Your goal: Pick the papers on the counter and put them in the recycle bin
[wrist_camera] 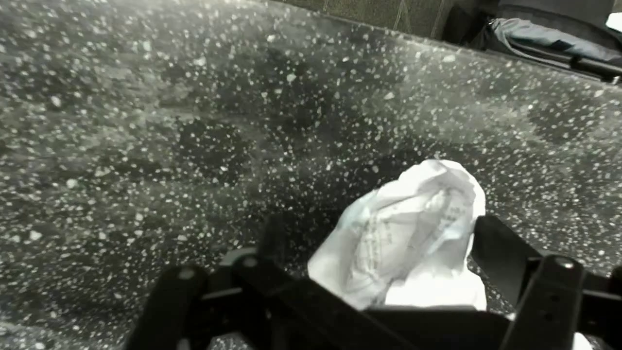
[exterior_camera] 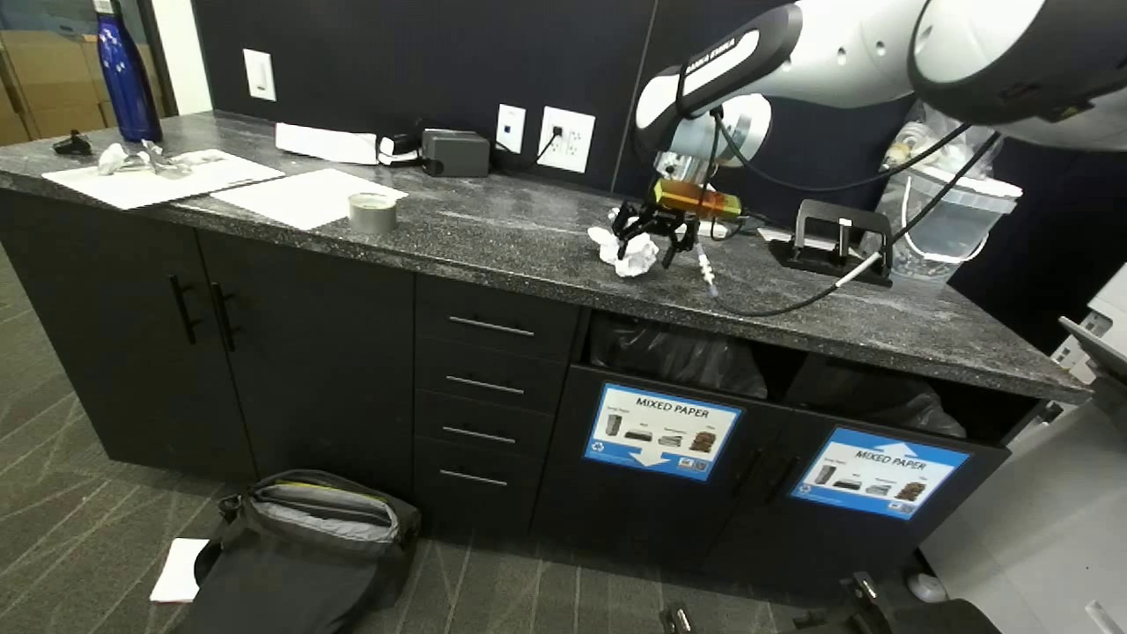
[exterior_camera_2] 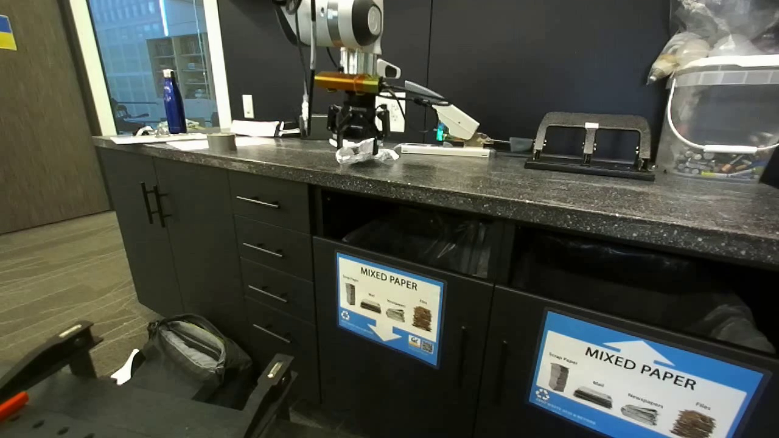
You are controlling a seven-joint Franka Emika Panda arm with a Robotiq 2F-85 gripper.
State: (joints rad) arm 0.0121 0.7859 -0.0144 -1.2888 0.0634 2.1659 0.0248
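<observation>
A crumpled white paper scrap (exterior_camera: pixel 636 257) lies on the dark speckled counter (exterior_camera: pixel 502 233). It shows in an exterior view (exterior_camera_2: pixel 356 154) and in the wrist view (wrist_camera: pixel 413 243). My gripper (exterior_camera: pixel 647 255) points down over it; it also shows in an exterior view (exterior_camera_2: pixel 358 147). In the wrist view the gripper (wrist_camera: pixel 384 245) is open around the scrap, which lies nearer the right finger and seems to touch it; a gap is at the left finger. More crumpled scraps (exterior_camera: pixel 132 158) lie on a flat sheet at the counter's far end. Bagged bins (exterior_camera: pixel 678 357) labelled MIXED PAPER sit under the counter.
A tape roll (exterior_camera: pixel 371 214), flat white sheets (exterior_camera: pixel 304 195) and a blue bottle (exterior_camera: pixel 128 84) stand left of the gripper in an exterior view. A hole punch (exterior_camera_2: pixel 590 143) and a clear bucket (exterior_camera_2: pixel 718 121) stand right. A cable (exterior_camera: pixel 784 310) hangs beside the gripper.
</observation>
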